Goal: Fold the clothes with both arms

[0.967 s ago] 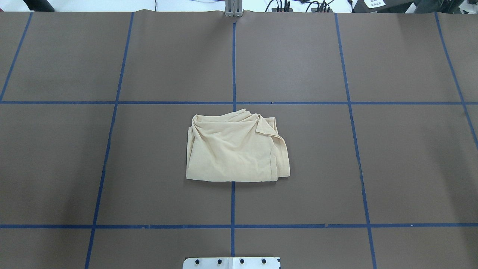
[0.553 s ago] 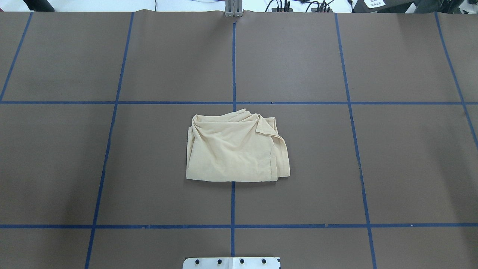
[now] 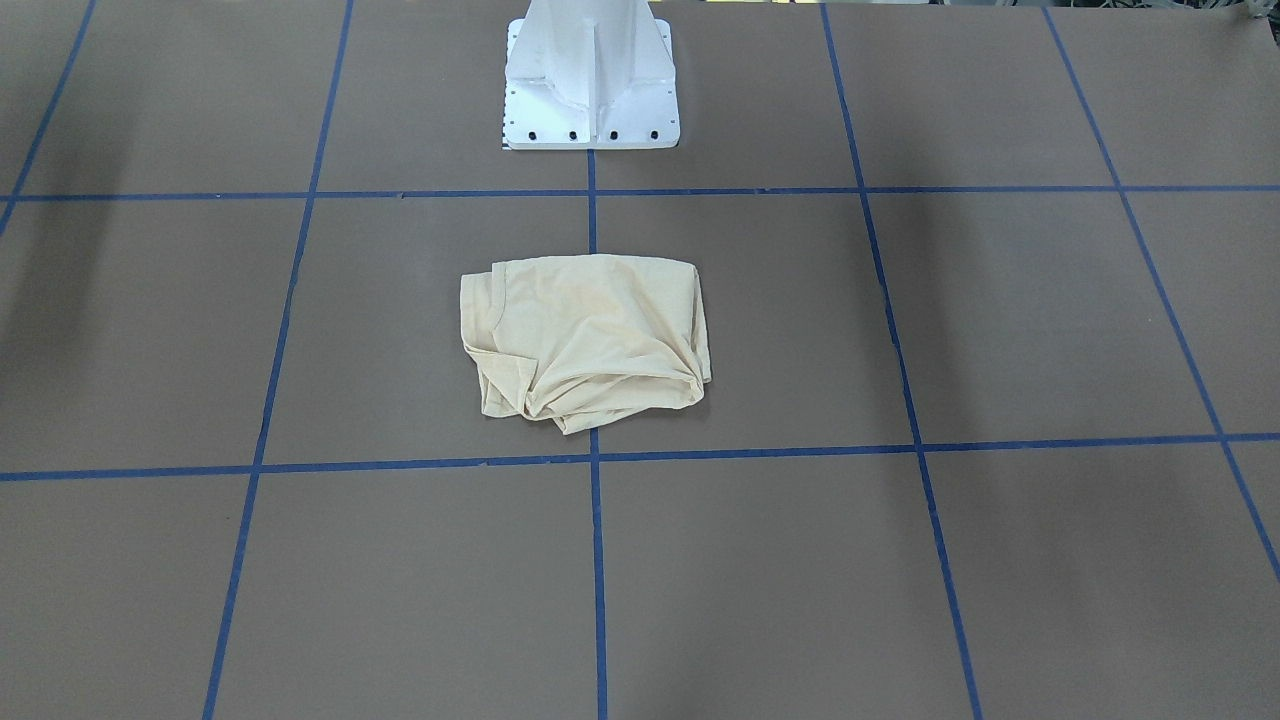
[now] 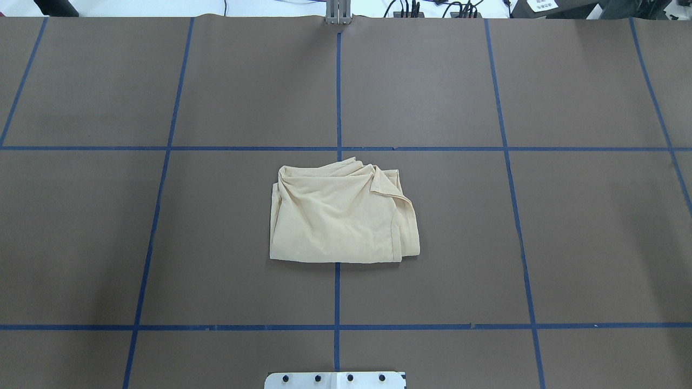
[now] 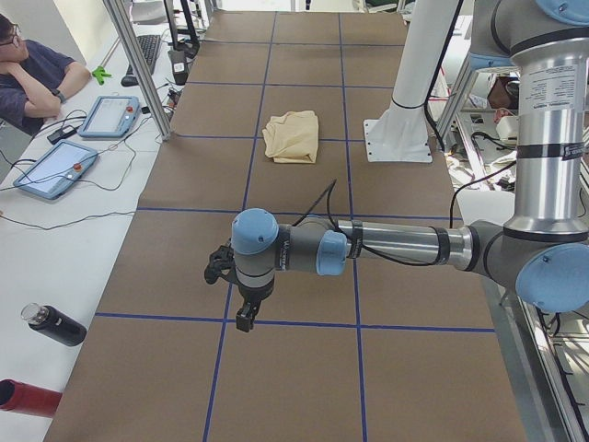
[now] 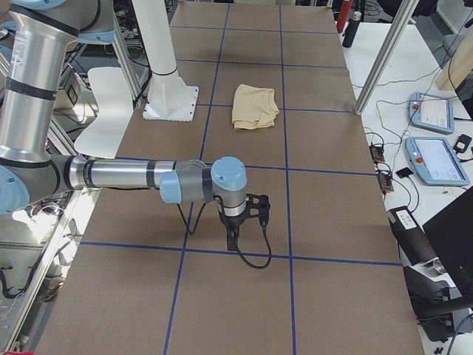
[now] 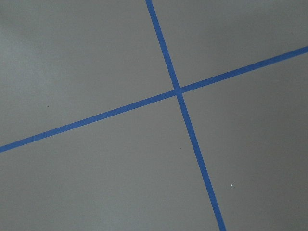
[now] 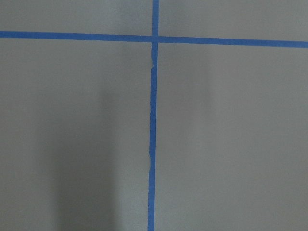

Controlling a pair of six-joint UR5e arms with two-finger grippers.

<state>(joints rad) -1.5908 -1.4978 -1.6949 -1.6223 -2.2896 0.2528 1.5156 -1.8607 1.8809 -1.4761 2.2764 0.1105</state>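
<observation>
— Anything shifted in the last second?

— Nothing. The shirt (image 4: 343, 216) lies exactly as it did.

— Start with what's nearest.

— In each side view that's an arm. The left gripper (image 5: 245, 319) and right gripper (image 6: 233, 239) hang over bare table (image 4: 567, 243), well apart from the shirt. I cannot tell whether their jaws are parted or closed.

— And beyond them?

— The shirt, a folded bundle mid-table across the centre tape line (image 4: 337, 292). Its edge farthest from the robot is bunched. I'd judge the folding nearly done; to tidy it, take both far corners together, pull evenly and lay them flat.
</observation>
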